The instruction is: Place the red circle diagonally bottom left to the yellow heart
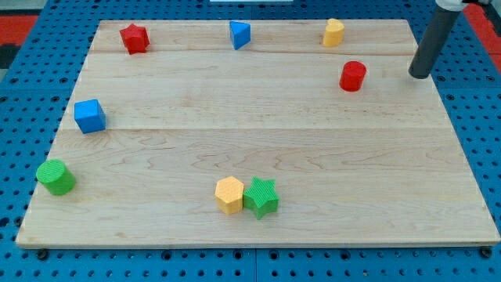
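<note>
The red circle [352, 76] is a short red cylinder at the upper right of the wooden board [258, 133]. The yellow heart [333, 32] sits near the board's top edge, above the red circle and a little to its left. My tip [420, 75] is the lower end of the dark rod at the view's right, level with the red circle and well to its right, apart from it. The rod rises out of the view's top right corner.
A red star [135, 37] lies at the top left and a blue triangle-like block [239, 34] at the top middle. A blue cube [90, 116] and a green cylinder [56, 177] stand at the left. A yellow hexagon [229, 195] touches a green star [261, 197] at the bottom middle.
</note>
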Robot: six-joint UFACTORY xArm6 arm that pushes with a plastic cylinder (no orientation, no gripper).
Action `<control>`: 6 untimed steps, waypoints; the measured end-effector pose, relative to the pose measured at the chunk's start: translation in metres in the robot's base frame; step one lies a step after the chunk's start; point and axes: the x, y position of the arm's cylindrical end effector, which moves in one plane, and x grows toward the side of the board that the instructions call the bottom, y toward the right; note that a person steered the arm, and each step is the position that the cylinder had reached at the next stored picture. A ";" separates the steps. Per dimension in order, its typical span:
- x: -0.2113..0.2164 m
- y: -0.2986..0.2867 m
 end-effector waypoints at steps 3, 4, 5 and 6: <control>-0.013 -0.121; 0.009 -0.084; 0.031 -0.079; 0.072 -0.129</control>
